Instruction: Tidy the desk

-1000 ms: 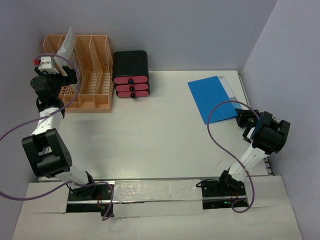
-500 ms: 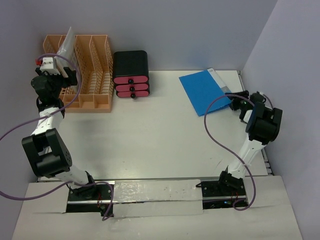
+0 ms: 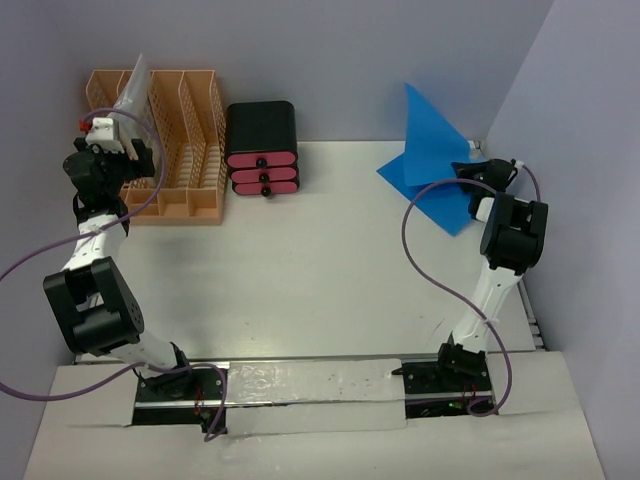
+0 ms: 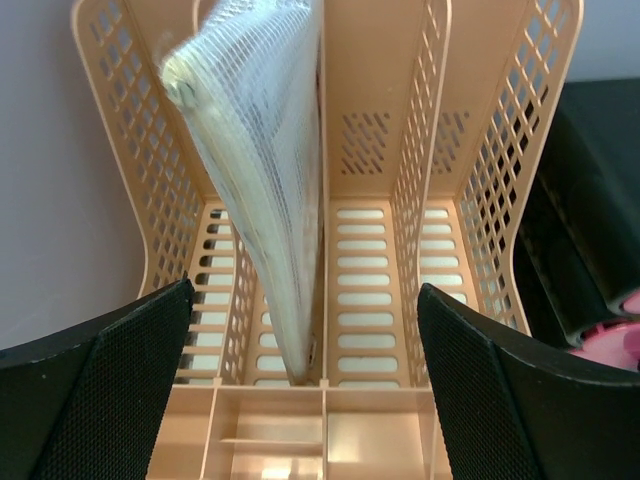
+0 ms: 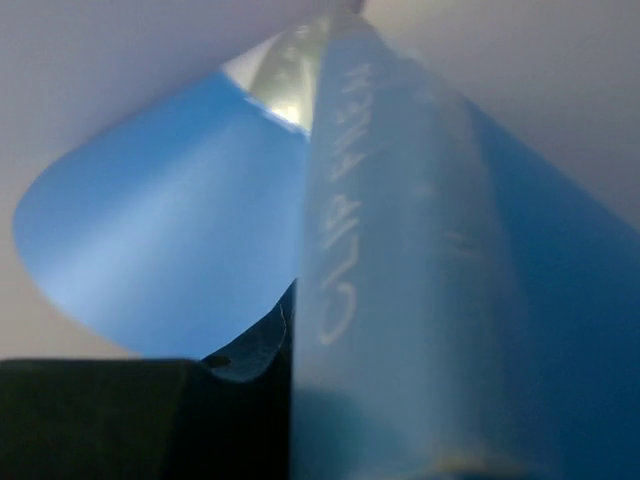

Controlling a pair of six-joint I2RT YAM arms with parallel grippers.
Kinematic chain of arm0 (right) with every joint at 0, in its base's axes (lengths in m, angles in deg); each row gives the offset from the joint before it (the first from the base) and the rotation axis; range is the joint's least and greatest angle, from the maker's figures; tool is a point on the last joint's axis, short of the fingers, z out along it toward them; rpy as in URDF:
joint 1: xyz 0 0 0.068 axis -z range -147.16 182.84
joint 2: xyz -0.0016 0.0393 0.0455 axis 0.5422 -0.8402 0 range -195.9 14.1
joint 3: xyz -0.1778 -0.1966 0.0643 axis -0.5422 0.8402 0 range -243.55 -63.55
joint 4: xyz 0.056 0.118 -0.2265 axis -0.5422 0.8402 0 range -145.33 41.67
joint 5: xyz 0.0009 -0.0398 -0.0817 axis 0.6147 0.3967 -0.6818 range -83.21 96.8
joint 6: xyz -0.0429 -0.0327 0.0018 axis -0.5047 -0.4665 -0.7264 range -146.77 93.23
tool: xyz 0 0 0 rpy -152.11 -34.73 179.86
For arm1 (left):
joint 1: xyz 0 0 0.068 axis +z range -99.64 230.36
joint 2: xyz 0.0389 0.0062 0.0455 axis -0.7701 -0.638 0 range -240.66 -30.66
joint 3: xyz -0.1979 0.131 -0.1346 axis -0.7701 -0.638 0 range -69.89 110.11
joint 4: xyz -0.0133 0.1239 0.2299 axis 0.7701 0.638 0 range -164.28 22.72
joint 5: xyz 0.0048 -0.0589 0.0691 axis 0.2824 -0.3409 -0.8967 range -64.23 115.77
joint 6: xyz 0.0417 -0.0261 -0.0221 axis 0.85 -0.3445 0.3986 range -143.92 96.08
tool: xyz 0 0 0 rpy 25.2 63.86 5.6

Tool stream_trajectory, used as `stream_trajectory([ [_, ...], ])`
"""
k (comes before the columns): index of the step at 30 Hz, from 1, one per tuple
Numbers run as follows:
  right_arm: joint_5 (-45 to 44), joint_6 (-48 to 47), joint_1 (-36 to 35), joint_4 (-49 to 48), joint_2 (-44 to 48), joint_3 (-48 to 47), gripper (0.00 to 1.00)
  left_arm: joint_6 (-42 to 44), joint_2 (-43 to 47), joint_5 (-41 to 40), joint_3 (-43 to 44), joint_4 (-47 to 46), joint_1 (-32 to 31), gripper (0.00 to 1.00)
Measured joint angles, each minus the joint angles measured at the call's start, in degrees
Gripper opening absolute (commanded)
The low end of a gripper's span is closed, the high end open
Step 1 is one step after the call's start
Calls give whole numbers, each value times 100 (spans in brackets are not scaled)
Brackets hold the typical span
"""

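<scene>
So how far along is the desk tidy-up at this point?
Done: a mesh pouch stands in the peach rack, left tool open in front of it. In hand: right tool holds the blue folder tilted up over the desk. Left: probably filing that folder.

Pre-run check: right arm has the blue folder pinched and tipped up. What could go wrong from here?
1. The right gripper holds the blue folder by one edge; the sheet stands tilted and could slip from the jaws.
2. The left gripper sits open at the peach file rack, so filing there risks an arm clash.
</scene>
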Motion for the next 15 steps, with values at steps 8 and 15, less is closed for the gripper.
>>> stream_trajectory([
  [8,-174,-1343,-867,768,1884,1151,0,402,388,565,0,605,-34,93],
  [15,-212,-3712,-1594,2299,4210,1333,0,1242,1216,1699,35,1682,-149,92],
])
